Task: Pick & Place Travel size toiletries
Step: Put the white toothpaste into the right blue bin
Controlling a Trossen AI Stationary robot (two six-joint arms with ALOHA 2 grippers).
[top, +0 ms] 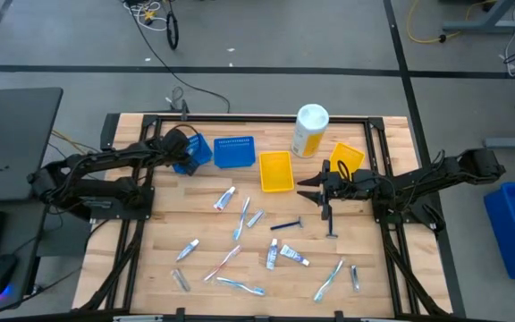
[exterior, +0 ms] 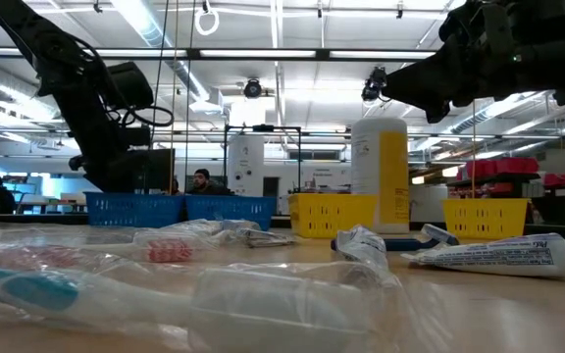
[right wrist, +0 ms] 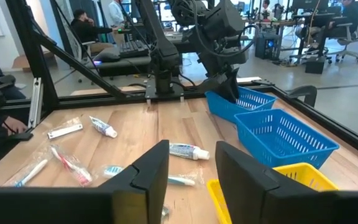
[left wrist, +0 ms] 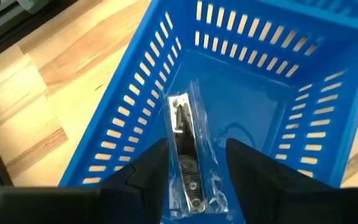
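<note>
My left gripper (left wrist: 197,168) hovers open over the leftmost blue tray (left wrist: 135,106), at the table's far left (top: 193,157). A metal nail clipper in a clear wrapper (left wrist: 184,140) runs from between its spread fingers down into that tray. My right gripper (right wrist: 192,168) stands open and level near the yellow trays (top: 316,190), with nothing between its fingers. Several travel size toiletries lie loose on the table: a tube (top: 225,199), a toothbrush (top: 243,219), a dark razor (top: 286,225) and a second tube (top: 273,255). My left gripper has a finger on either side of the wrapped nail clipper's near end (left wrist: 191,186), coming from above and slanting down along it. I cannot tell whether the fingers touch the wrapper. The nail clipper's far end points down at the tray floor.
A second blue tray (top: 234,152), two yellow trays (top: 276,171) (top: 348,159) and a tall yellow bottle with a white cap (top: 310,131) line the far side. A dark frame (top: 257,117) borders the wooden table. People sit in the room beyond.
</note>
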